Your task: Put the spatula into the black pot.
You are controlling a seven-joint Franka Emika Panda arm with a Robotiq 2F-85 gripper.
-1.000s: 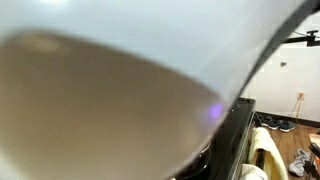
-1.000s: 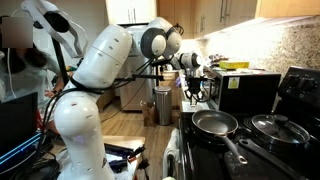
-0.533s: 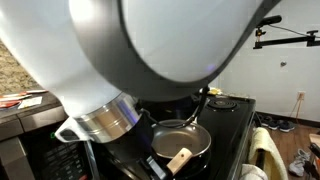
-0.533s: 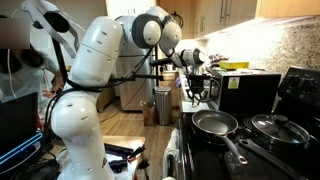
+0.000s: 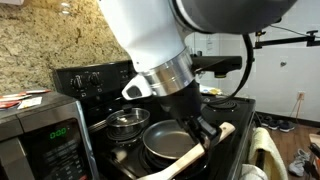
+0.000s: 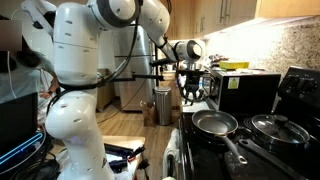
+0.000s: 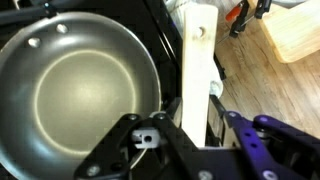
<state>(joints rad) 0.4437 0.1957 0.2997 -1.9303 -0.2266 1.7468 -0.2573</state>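
My gripper (image 7: 188,112) is shut on the spatula (image 7: 198,60), a flat pale wooden strip that stands between the fingers beside the rim of the grey frying pan (image 7: 85,90). In an exterior view the gripper (image 5: 205,128) holds the spatula (image 5: 192,154) low over the front edge of the frying pan (image 5: 168,141). In an exterior view the gripper (image 6: 192,90) hangs just beyond the stove's far end. I cannot make out the black pot in any view; the arm covers part of the stove.
A steel pot with a glass lid (image 5: 128,122) stands behind the frying pan and also shows in an exterior view (image 6: 272,127). A microwave (image 5: 50,140) stands on the counter beside the stove. Wooden floor (image 7: 270,90) lies beyond the stove's edge.
The arm's upper links have swung aside, so the stove now shows in an exterior view. The gripper has moved sideways and up with the spatula in it.
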